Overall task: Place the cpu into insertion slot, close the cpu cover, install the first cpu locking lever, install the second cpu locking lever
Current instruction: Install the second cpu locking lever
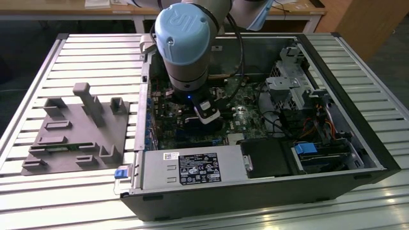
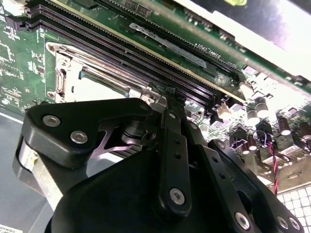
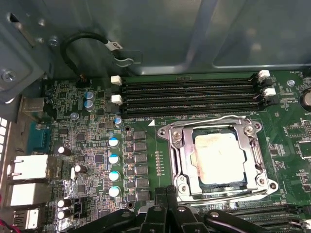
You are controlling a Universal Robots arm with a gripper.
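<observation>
In the first wrist view the cpu (image 3: pixel 218 158) lies flat in the insertion slot (image 3: pixel 176 187), its pale silver top showing through the window of the cpu cover (image 3: pixel 182 154). The silvery cover is down over it. Thin wire levers (image 3: pixel 214 119) run along the frame's sides. My gripper (image 3: pixel 167 191) is shut, its black fingertips together just off one corner of the socket frame. The second wrist view shows my gripper (image 2: pixel 167 97) with its tips against a small silvery piece at the socket's (image 2: pixel 73 73) edge. In the exterior view my gripper (image 1: pixel 209 117) reaches down into the open computer case.
Long black memory slots (image 3: pixel 189 94) lie beside the socket. The case (image 1: pixel 268 191) holds a power supply (image 1: pixel 191 168), a drive bay with a blue tab (image 1: pixel 307 148) and loose cables (image 1: pixel 276 120). A grey fixture plate (image 1: pixel 76 132) sits on the slatted table at the exterior view's left.
</observation>
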